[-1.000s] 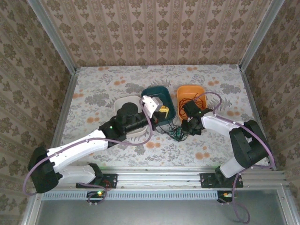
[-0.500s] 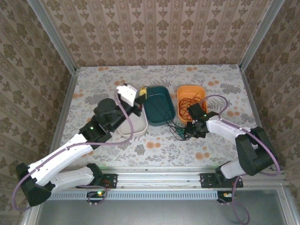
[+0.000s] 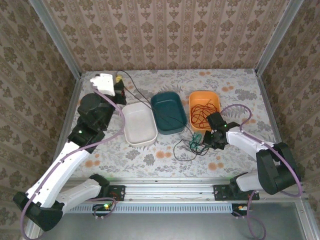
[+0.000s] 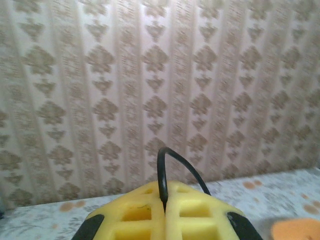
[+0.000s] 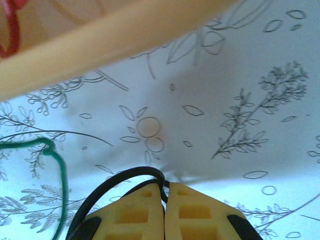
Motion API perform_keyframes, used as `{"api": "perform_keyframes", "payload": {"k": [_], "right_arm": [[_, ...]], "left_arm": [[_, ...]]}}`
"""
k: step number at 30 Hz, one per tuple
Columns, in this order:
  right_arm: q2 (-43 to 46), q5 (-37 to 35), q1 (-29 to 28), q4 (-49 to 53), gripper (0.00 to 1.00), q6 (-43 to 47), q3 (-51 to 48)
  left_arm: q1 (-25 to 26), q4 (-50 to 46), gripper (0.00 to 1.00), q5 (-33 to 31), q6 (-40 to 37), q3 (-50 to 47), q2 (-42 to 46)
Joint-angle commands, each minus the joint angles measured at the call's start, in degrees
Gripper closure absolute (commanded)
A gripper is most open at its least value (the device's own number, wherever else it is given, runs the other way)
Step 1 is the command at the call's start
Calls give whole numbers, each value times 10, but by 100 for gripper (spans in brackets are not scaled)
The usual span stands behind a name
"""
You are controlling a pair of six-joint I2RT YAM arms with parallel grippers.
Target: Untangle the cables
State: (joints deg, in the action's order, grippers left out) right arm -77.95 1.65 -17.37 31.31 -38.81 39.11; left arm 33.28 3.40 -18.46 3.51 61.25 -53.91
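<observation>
The cables (image 3: 193,144) lie partly knotted on the floral table (image 3: 230,85), in a small heap just in front of the gap between the teal tray (image 3: 164,103) and the orange tray (image 3: 204,93). In that heap a green cable (image 5: 60,172) loops on the cloth, touching dark strands. A red cable (image 3: 202,111) sits coiled inside the orange tray, apart from the heap.

A black cable (image 4: 161,165) runs out of the heap as one long strand. It crosses over the teal tray, passes the far corner of the white tray (image 3: 140,126), and rises to the far left part of the table.

There the left gripper (image 4: 164,201) pinches it, yellow fingers (image 4: 135,215) pressed together on the strand. The wire arches up from between them in front of the patterned wall (image 4: 100,75). In the top view this gripper (image 3: 119,86) is lifted near the back left corner, well apart from the heap.

The right gripper (image 5: 164,192) is low over the cloth just beside the heap, near the front rim of the orange tray. Its yellow fingers (image 5: 195,215) are also squeezed flat against each other, nipping a black strand that curls away to the left. The green cable lies near it, to its left, not in its grip.
</observation>
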Motion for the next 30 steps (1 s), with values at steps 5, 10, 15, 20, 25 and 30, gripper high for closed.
{"api": "perform_keyframes", "payload": {"k": [5, 10, 15, 20, 25, 30], "right_arm": [[14, -43, 18, 53, 100, -5, -20], [23, -48, 29, 59, 100, -3, -20], [41, -64, 39, 62, 100, -12, -23], [59, -70, 61, 60, 100, -33, -39], [70, -61, 74, 54, 100, -36, -47], [75, -53, 79, 49, 100, -35, -55]], "left_arm": [[-56, 6, 100, -37, 42, 45, 5], [-64, 7, 100, 19, 50, 63, -11], [-64, 52, 100, 96, 42, 75, -12], [-75, 78, 100, 39, 1, 142, -19], [-124, 49, 100, 28, 20, 243, -56], [-169, 4, 100, 87, 109, 298, -90]]}}
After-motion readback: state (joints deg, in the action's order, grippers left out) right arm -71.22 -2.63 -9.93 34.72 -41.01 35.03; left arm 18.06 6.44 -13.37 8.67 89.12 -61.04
